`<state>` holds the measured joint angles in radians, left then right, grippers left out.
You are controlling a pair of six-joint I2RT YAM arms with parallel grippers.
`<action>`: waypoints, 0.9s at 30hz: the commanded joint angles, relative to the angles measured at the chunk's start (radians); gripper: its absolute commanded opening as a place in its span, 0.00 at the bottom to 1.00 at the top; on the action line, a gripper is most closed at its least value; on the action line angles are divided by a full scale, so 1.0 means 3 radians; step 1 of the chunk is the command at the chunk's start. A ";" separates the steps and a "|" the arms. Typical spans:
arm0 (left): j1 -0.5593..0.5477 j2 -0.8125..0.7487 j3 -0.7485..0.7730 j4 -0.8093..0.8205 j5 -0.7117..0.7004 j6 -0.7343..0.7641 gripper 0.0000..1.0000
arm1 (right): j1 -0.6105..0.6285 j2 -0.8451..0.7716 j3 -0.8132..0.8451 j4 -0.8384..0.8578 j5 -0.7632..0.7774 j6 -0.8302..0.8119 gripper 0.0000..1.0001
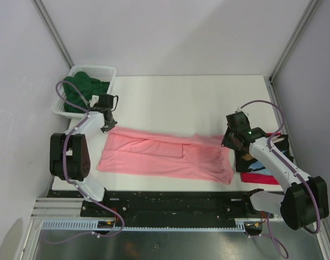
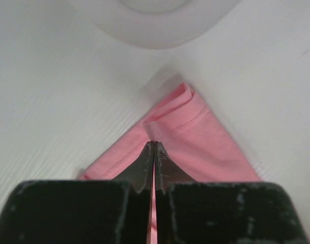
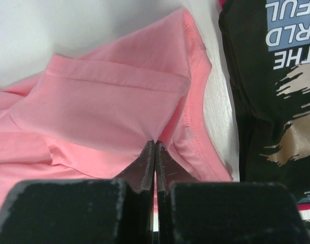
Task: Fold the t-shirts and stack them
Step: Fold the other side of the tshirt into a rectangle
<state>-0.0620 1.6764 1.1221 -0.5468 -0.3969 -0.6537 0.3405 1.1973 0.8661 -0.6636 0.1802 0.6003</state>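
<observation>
Roughly midway: left gripper [image 2: 153, 146] and right gripper [image 3: 155, 144] are clamped tight on the half-folded pink shirt [image 1: 154, 154]. The black shirt [image 3: 261, 112] looks folded beside the right; the green shirt [image 1: 81, 89] waits behind the left.

A white table [image 1: 197, 97] fills the middle of the top view, enclosed by pale walls [image 1: 170, 32]. A white mesh basket [image 1: 107, 70] stands on the table's far left corner, close to the left wall. Metal posts rise at the far left [image 1: 51, 27] and far right [image 1: 296, 32]. Along the near edge runs a black rail [image 1: 181, 199], with a perforated grey strip [image 1: 165, 227] just in front and a metal sheet [image 1: 181, 246] beyond that.
</observation>
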 commanded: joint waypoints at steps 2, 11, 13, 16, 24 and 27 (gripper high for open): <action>0.0072 -0.0258 -0.0103 0.0067 -0.0005 0.0061 0.00 | 0.0003 -0.0121 -0.0113 -0.0034 0.0065 0.0107 0.00; 0.0096 -0.0268 -0.0231 0.0068 0.0071 0.0026 0.00 | 0.0023 -0.0150 -0.0270 0.0094 0.0082 0.0127 0.00; 0.0101 -0.0288 -0.0214 0.0071 0.0080 0.0029 0.00 | -0.0008 -0.0174 -0.0203 0.0088 0.0095 0.0079 0.01; 0.0111 -0.0281 -0.0125 0.0067 0.0107 0.0043 0.00 | -0.0069 -0.0115 0.0018 0.0096 0.0087 -0.0014 0.01; 0.0121 -0.0175 0.0155 0.0062 0.0190 0.0078 0.00 | -0.0162 0.0392 0.0826 0.0117 0.0159 -0.0280 0.01; 0.0133 -0.0191 0.0178 0.0059 0.0199 0.0088 0.00 | -0.0165 0.0384 0.0945 0.0043 0.0158 -0.0282 0.02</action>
<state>-0.0353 1.6352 1.1339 -0.5396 -0.3347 -0.6502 0.2985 1.3148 1.0824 -0.6342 0.1913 0.5484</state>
